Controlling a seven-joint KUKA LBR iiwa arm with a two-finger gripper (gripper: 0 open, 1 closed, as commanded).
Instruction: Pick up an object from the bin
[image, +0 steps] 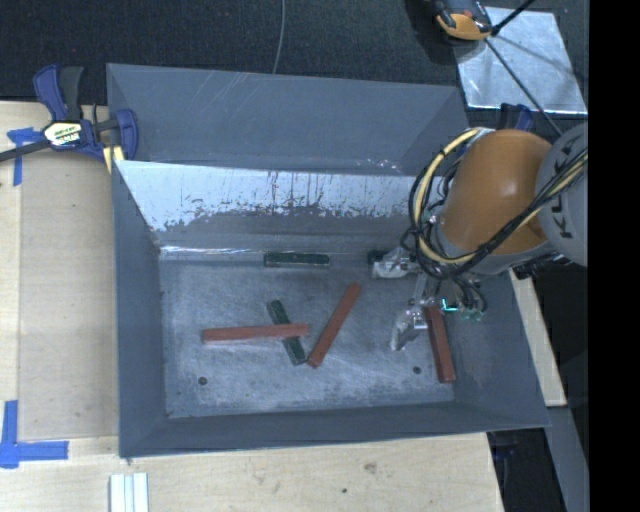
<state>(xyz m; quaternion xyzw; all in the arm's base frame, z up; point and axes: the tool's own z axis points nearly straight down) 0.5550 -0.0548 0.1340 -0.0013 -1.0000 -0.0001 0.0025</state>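
1. Pincer (410, 328): low over the right part of the bin floor, beneath the orange wrist cover (495, 190) and its looped cables. Opening: cannot tell whether wide or narrow. Nothing is seen to be held.
2. Nearest thing: red-brown stick (441, 352), flat on the floor close to the right wall. It lies just beside the pincer, on the view's right of it. Its far end comes up level with the pincer and the rest runs on toward the near wall. Long axis: far-to-near, the near end leaning slightly right.
3. Judgement: taking this stick would call for a small shift toward the right wall and a close across its narrow width. The sloping wall nearby leaves little room on that side.
4. Other contents, well apart at mid-floor: a level brown stick (255, 334), a slanted brown stick (336, 324) and a short dark green bar (284, 331), crossing one another. A second green bar (296, 260) lies along the far wall.
5. Surface: grey metal bin (135, 330), flat speckled floor, sloped sides, mostly bare.
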